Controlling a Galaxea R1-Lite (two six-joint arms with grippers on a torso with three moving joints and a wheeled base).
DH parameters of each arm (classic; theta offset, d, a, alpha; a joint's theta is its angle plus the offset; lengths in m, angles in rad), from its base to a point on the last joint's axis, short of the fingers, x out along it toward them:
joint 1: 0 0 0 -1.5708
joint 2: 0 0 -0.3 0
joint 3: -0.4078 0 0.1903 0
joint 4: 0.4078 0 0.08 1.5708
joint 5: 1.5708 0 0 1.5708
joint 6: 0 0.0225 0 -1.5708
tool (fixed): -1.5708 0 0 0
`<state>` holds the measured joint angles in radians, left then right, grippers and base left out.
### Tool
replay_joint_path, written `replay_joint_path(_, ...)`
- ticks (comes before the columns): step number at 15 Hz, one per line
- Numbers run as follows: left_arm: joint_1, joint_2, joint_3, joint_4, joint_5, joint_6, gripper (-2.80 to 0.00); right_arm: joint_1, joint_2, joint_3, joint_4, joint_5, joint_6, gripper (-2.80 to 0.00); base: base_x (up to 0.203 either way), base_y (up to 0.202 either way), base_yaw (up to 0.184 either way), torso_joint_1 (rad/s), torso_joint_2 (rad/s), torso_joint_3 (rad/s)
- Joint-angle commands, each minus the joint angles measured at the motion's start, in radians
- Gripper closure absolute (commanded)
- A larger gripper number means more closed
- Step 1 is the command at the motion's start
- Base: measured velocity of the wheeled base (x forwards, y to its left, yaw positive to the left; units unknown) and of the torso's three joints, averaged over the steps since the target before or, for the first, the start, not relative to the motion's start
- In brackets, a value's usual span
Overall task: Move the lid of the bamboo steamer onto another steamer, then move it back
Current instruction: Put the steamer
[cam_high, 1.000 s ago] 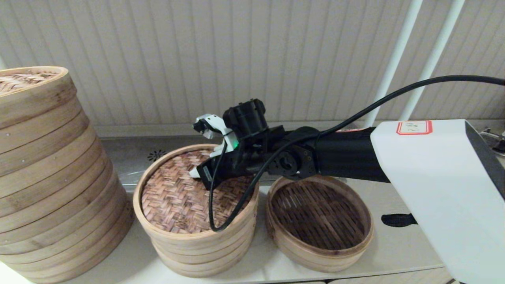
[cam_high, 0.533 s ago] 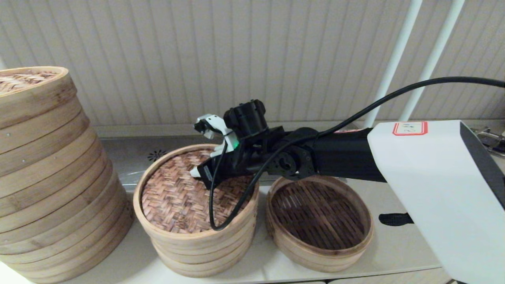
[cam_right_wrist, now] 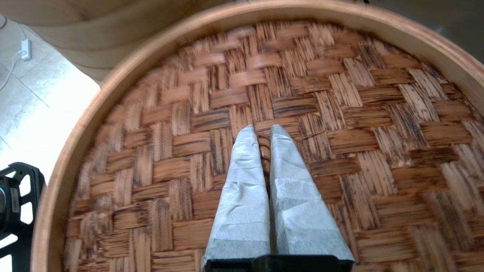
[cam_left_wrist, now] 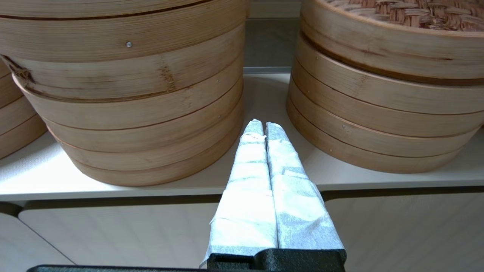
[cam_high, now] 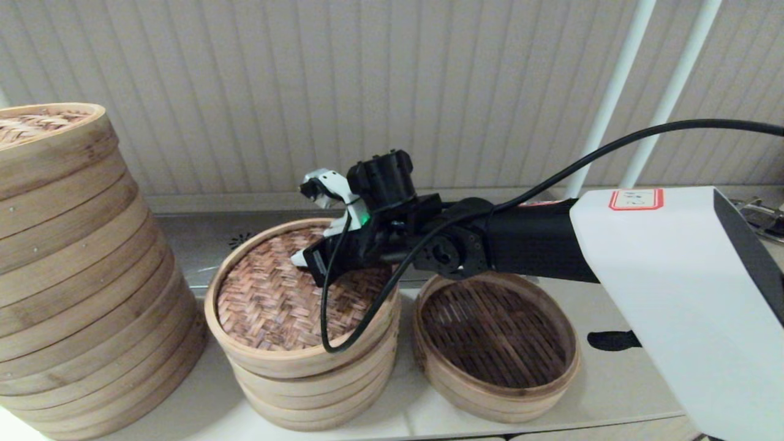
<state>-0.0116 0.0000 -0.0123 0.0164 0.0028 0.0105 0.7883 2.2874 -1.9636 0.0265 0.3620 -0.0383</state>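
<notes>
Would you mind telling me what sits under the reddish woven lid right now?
The lid rests tilted on a stack of steamer baskets, with the right gripper, jaws shut, on its weave. The stack's inside is covered, so anything in it cannot be seen.

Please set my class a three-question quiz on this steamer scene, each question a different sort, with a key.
1. True or false: the left gripper is shut and holds nothing.
2. Pick one: seen from the robot, the empty low steamer stands A) left of, B) right of, C) on top of the middle stack.
3. Fill in: the right gripper is shut on the lid, pinching its ____ top.

Key: 1 true; 2 B; 3 woven.
</notes>
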Motion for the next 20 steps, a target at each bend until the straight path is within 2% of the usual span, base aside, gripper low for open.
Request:
replay_joint_path(1, -0.001, 0.002, 0.0, 0.0, 0.0, 0.0, 0.0, -0.003, 0.003, 0.0, -0.006, 0.0, 0.0, 0.0, 0.0, 0.0, 0.0, 0.0, 0.0, 0.0)
replay_joint_path(15, -0.001, 0.002, 0.0, 0.0, 0.0, 0.0, 0.0, -0.023, 0.029, 0.007, -0.003, 0.009, 0.003, 0.0, 0.0, 0.0, 0.0, 0.0, 0.0, 0.0)
replay_joint_path(20, -0.001, 0.002, 0.0, -0.001, 0.0, 0.0, 0.0, -0.016, -0.023, 0.077, -0.005, 0.005, -0.002, 0.0, 0.0, 0.0, 0.0, 0.0, 0.0, 0.0)
